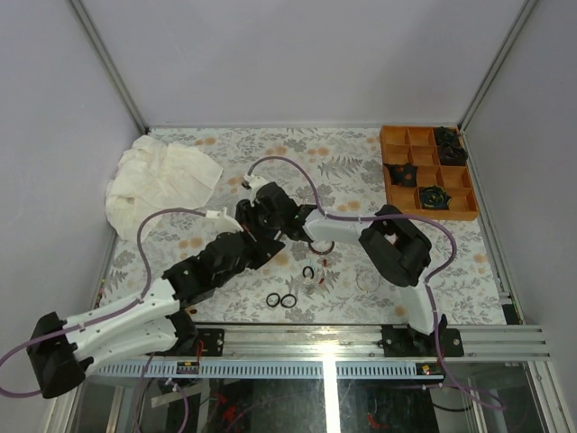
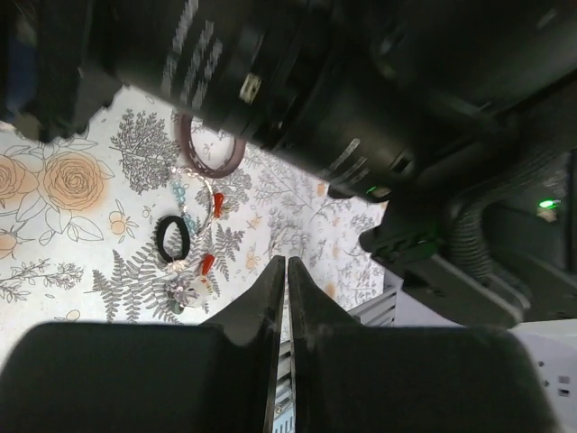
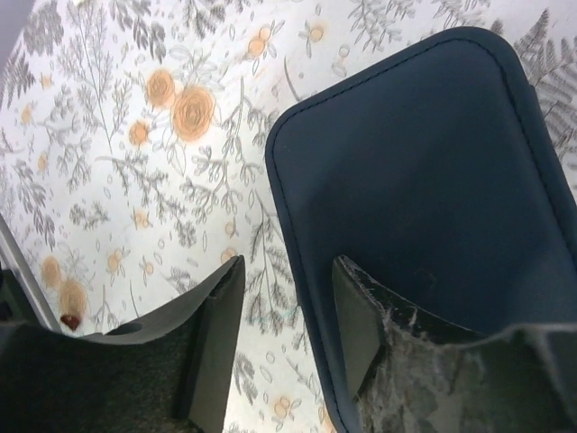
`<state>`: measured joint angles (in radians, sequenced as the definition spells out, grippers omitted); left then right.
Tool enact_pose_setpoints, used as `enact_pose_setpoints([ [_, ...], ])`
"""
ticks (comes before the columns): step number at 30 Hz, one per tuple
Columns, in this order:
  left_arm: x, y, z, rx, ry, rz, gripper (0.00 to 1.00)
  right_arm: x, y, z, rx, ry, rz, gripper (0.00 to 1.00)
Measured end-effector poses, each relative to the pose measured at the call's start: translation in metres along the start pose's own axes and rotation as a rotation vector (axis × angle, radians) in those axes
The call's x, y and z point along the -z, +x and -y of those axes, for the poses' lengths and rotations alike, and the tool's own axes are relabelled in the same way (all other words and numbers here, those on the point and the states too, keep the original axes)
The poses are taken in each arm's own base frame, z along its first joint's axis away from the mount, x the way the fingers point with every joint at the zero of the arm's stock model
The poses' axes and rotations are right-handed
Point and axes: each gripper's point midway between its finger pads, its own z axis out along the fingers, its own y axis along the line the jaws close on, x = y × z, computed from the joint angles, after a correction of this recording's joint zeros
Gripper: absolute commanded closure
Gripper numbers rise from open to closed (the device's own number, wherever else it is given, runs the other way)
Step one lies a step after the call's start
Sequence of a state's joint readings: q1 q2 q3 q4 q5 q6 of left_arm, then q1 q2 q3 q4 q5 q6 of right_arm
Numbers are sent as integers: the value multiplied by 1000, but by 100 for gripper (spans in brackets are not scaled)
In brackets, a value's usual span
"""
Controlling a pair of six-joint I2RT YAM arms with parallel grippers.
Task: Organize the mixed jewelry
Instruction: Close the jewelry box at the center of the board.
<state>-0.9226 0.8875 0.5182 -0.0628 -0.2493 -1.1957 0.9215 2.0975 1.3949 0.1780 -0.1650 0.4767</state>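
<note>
Mixed jewelry [image 1: 307, 272] lies loose on the flowered table [image 1: 433, 262], in front of and between the two arms and near the table's front edge. The left wrist view shows it best: a dark reddish-brown bangle [image 2: 209, 170], a black ring [image 2: 160, 239] lying flat beside it, and wire-hung red beads [image 2: 217, 203] just to the ring's right. Below them is a tiny pale trinket too small to make out.

The bangle's upper part is cut off by the right arm [image 2: 361, 90], whose dark body fills the top of that view. From above, both wrists are bunched together mid-table, so I cannot pick out the fingertips there.

The left gripper [image 2: 286, 280] is clenched, its fingers pressed flat together with nothing between them, high above the table. The right gripper [image 3: 287, 307] is spread, its fingers straddling the rim of the navy case [image 3: 415, 180], one over the case and one over the table.

A crumpled white cloth [image 1: 162, 180] sits far left. The orange tray [image 1: 433, 215] with black rosettes [image 1: 433, 195] sits far right, well apart from the jewelry.
</note>
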Motion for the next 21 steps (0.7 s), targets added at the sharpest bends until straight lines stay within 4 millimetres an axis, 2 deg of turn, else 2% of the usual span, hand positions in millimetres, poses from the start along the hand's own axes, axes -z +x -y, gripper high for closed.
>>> enact_pose_setpoints([
  [3, 14, -11, 6, -9, 6, 29, 91, 11, 5, -8, 14, 1, -19, 39],
  [9, 35, -28, 5, -42, -18, 81, 78, 46, 29, -18, 34, 35, -117, 29],
  [16, 50, -45, 10, -78, -22, 138, 63, 83, 50, -7, 31, 126, -211, 21],
  [19, 54, -50, 12, -87, -14, 154, 61, 100, 60, 1, 30, 163, -232, 9],
  [21, 57, -53, 12, -92, -11, 163, 61, 111, 65, 5, 27, 181, -238, 7],
])
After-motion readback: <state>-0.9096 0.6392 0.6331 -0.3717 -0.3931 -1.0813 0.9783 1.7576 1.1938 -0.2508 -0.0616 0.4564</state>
